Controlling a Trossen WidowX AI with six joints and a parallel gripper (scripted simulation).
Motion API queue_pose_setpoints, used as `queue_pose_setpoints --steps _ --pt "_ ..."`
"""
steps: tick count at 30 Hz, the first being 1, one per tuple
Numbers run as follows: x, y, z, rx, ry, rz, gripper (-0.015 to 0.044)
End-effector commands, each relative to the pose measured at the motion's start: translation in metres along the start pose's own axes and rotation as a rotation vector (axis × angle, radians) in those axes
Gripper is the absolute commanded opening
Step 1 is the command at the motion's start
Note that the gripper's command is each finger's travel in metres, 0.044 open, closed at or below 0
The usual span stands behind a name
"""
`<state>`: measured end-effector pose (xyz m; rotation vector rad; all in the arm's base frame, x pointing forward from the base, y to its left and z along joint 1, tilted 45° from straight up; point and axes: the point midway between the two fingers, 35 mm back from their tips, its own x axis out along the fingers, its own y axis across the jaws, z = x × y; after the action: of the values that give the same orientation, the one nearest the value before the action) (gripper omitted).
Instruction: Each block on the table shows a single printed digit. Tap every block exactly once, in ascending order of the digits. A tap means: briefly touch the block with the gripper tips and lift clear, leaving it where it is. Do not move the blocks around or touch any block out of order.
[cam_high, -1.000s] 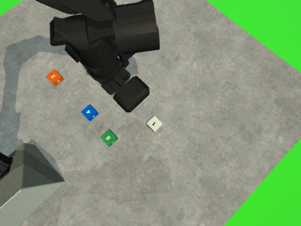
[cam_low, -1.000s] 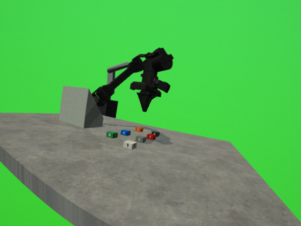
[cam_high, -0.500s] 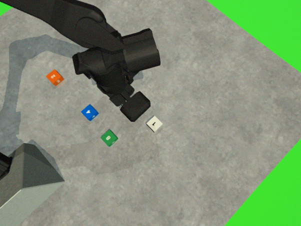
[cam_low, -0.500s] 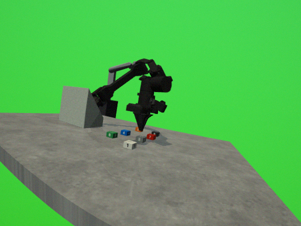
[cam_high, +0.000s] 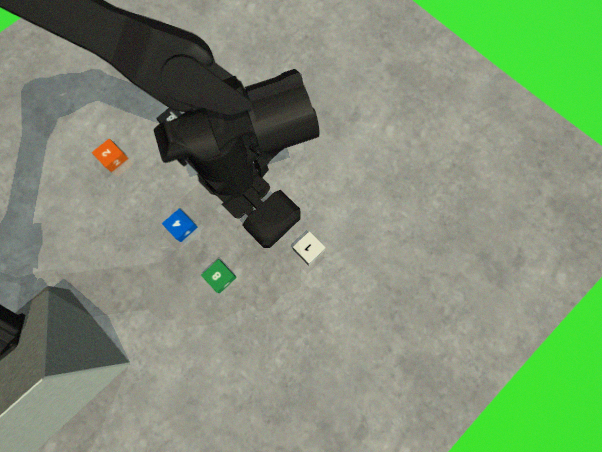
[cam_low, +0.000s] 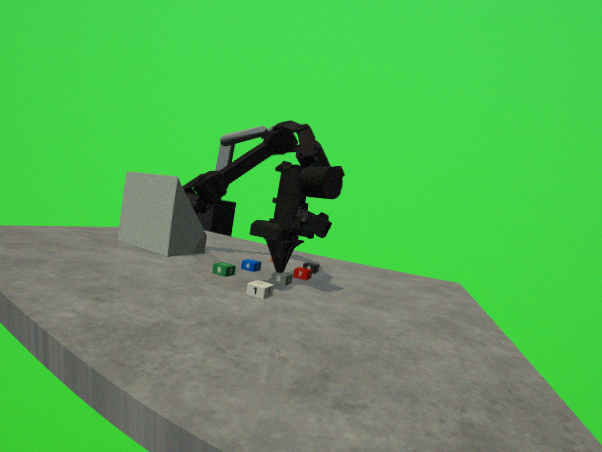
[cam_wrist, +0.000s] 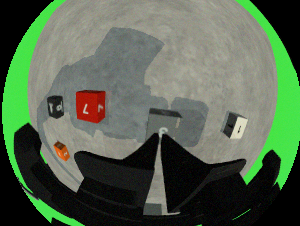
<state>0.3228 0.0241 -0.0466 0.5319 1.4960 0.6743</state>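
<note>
My gripper (cam_low: 280, 267) (cam_wrist: 159, 137) is shut and empty, pointing straight down with its tips just above the grey block (cam_low: 285, 280) (cam_wrist: 165, 117). In the top view the arm (cam_high: 220, 145) hides the grey block and the red 7 block (cam_low: 302, 273) (cam_wrist: 89, 105). The white 1 block (cam_high: 308, 247) (cam_low: 260, 289) (cam_wrist: 234, 125) lies just right of the gripper. The orange 2 block (cam_high: 109, 155) (cam_wrist: 61, 150), blue 4 block (cam_high: 179, 224) (cam_low: 250, 265) and green 8 block (cam_high: 218, 275) (cam_low: 223, 269) lie to the left. A black block (cam_high: 169, 117) (cam_low: 311, 267) (cam_wrist: 55, 105) peeks out behind the arm.
A grey wedge-shaped block (cam_high: 60, 345) (cam_low: 155, 215) stands near the arm's base, left of the blocks. The grey table (cam_high: 400, 250) (cam_low: 300, 360) ends at green edges on the right and the front.
</note>
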Motion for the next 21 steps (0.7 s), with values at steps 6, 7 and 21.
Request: queue_pose_setpoints --steps 6,7,21 --pt "-0.013 0.000 0.000 0.005 0.000 0.003 0.0020" --pt "-0.023 0.000 -0.001 0.006 0.000 0.005 0.0020" --pt "-0.107 -0.001 -0.001 0.008 0.001 0.003 0.0020"
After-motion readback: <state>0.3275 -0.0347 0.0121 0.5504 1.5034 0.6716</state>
